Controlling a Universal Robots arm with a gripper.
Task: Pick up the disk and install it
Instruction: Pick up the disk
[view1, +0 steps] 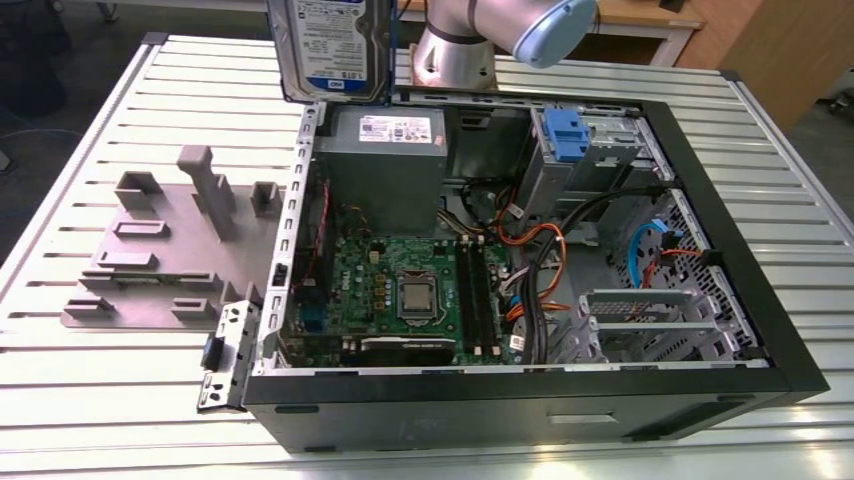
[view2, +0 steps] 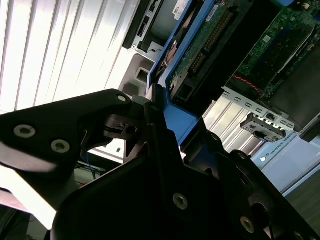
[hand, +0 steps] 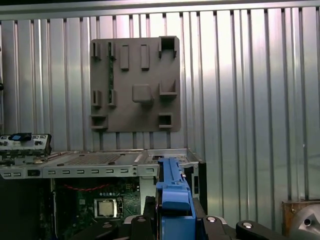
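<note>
The disk (view1: 334, 50), silver with a blue-and-white label and a blue carrier rail, hangs upright in the air above the far corner of the open computer case (view1: 747, 330), on the exterior view's left. In both wrist views the black gripper (hand: 172, 220) is shut on the disk's blue rail (hand: 172, 192), which stands edge-on between its fingers (view2: 112, 125). In the second wrist view the disk's green circuit-board underside (view2: 200, 50) faces the camera, with the case's inside beyond it.
The case lies open on a slatted metal table (view1: 120, 400), showing the motherboard (view1: 400, 290), power supply (view1: 387, 150), cables and a drive bay with a blue latch (view1: 566, 135). A grey slotted holder block (view1: 147, 260) sits beside the case. The arm's base (view1: 454, 50) stands behind.
</note>
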